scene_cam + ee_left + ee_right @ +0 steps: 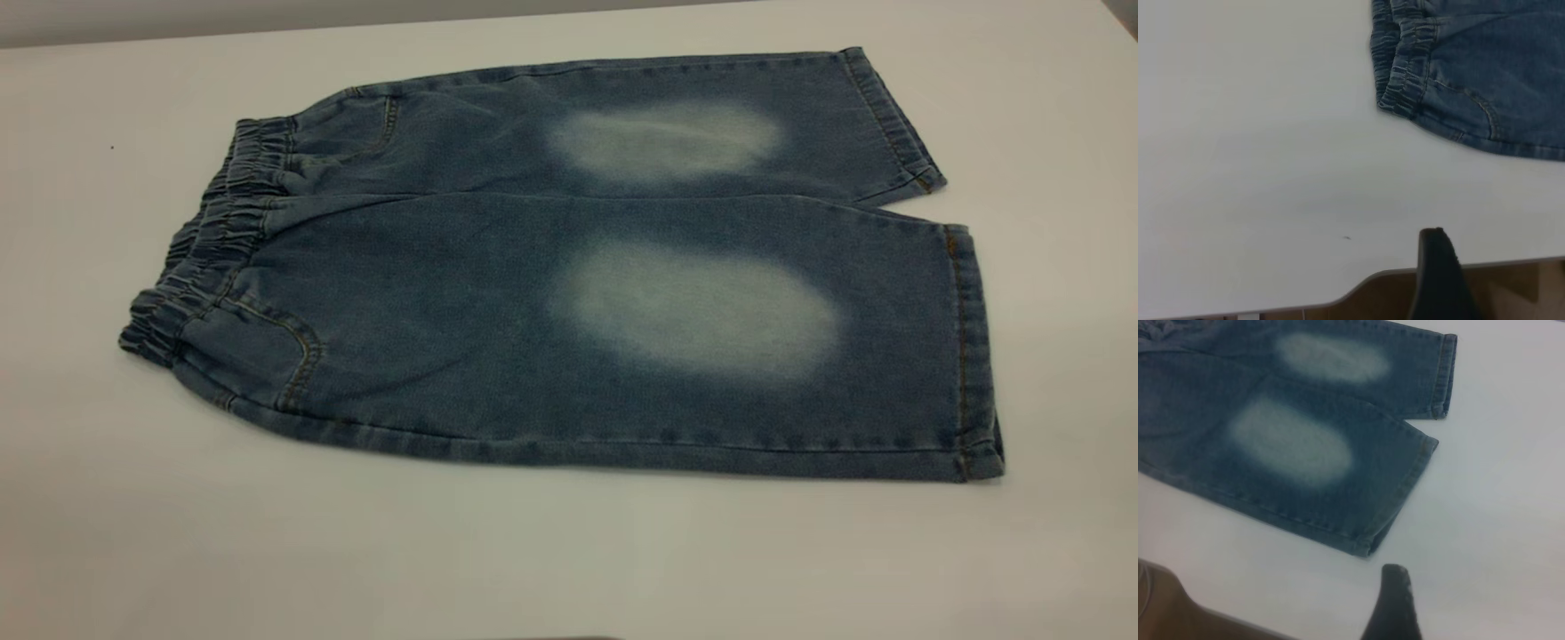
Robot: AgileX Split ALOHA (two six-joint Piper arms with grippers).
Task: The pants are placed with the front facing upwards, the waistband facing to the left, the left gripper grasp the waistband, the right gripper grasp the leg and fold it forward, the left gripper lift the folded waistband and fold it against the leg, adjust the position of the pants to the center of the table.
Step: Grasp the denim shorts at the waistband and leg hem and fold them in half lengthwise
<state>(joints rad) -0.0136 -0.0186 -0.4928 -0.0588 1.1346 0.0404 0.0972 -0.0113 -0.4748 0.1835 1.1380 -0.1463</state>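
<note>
Exterior view: pants (569, 267) lie lengthwise, waistband (200, 258) toward my left gripper (1439, 267), leg (711, 347) toward my right gripper (1395, 600); jaw states cannot be told.

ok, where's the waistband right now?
In the exterior view the elastic waistband is at the left end of the pants, which lie flat on the table; the left wrist view shows it untouched, well away from that table's edge.

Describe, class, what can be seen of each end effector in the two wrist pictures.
Little shows. The left end effector appears only as one dark, nearly black finger with a rounded tip. The right end effector likewise shows one dark, tapering finger with a rounded tip. No cables, labels or markings are visible on either.
</note>
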